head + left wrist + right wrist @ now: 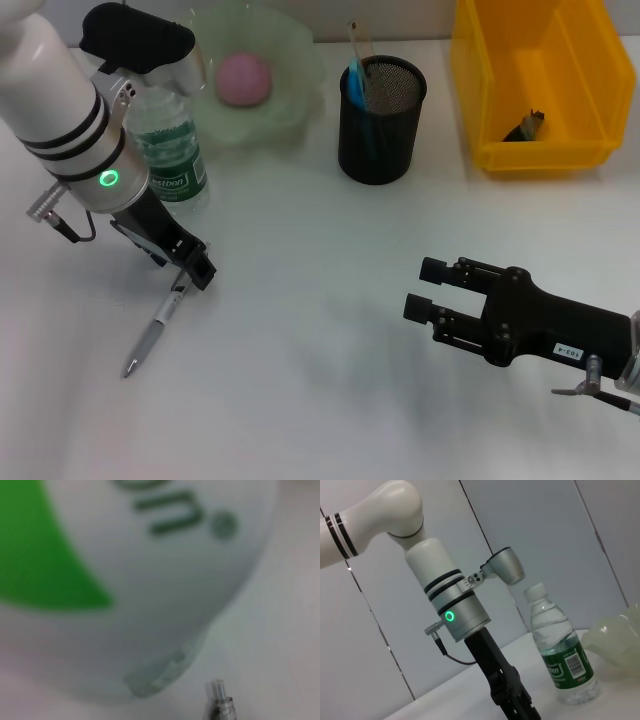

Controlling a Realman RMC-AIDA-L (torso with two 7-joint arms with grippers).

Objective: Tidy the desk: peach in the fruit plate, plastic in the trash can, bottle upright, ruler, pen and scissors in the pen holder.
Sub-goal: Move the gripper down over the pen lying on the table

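Left gripper (190,270): low over the counter (320,350) near its left edge, jaws open at the top end of the pen (155,330).
Pen: slanted, tip touching the counter.
Bottle (170,150): upright just behind the left arm.
Peach (244,78): in the green plate (295,95), near its middle.
Right gripper (430,290): near the right edge, jaws apart, holding nothing.

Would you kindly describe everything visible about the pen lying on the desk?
The pen is slim, silvery-grey with a clear-looking barrel. It lies flat on the white table, slanting, its tip toward the robot. The left gripper is down at its far end, jaws open. The upright bottle stands just beyond, apart from it.
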